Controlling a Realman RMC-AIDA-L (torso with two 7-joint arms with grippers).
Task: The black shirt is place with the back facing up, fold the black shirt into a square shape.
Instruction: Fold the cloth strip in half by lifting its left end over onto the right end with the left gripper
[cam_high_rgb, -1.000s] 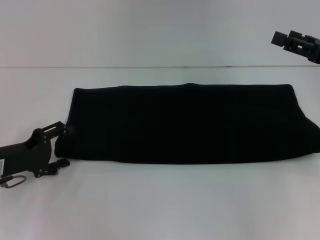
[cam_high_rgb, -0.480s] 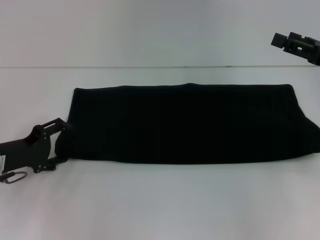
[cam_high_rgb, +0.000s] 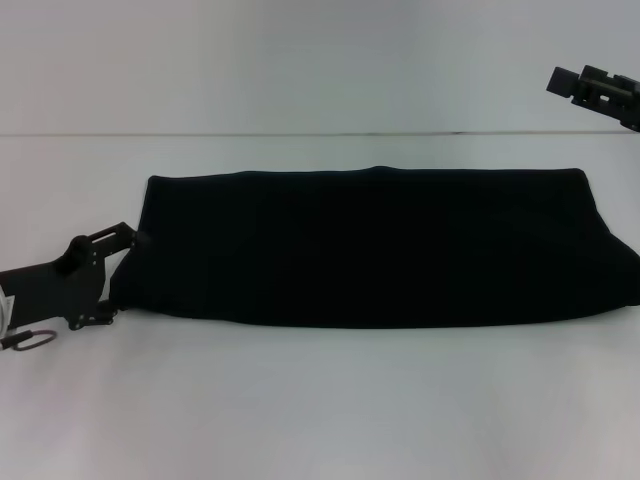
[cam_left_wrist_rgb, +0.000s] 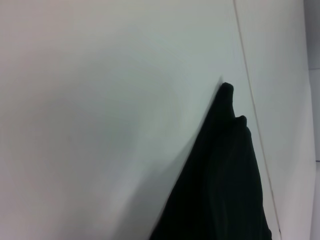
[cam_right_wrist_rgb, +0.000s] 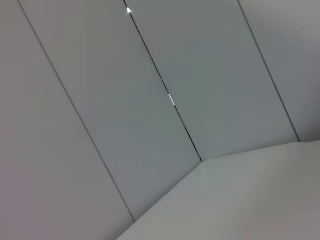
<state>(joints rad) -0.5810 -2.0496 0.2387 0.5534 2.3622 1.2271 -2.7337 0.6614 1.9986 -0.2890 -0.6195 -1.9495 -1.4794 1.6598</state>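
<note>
The shirt (cam_high_rgb: 375, 248) lies as a long band across mid-frame, its long axis running left to right. The left gripper (cam_high_rgb: 118, 268) sits at its lower-left end, jaws apart around the edge. The right gripper (cam_high_rgb: 560, 80), upper right, is raised and farther off; its jaws' state is unclear.

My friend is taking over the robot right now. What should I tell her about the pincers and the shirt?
Left pincer: low at the left end of the black shirt, fingers apart around its edge, nothing lifted yet.
Right pincer: raised at the far right, away from the shirt.
Shirt: lies on the white table as a long folded band, not a square.
Left to do: fold the ends in to make the square.
</note>
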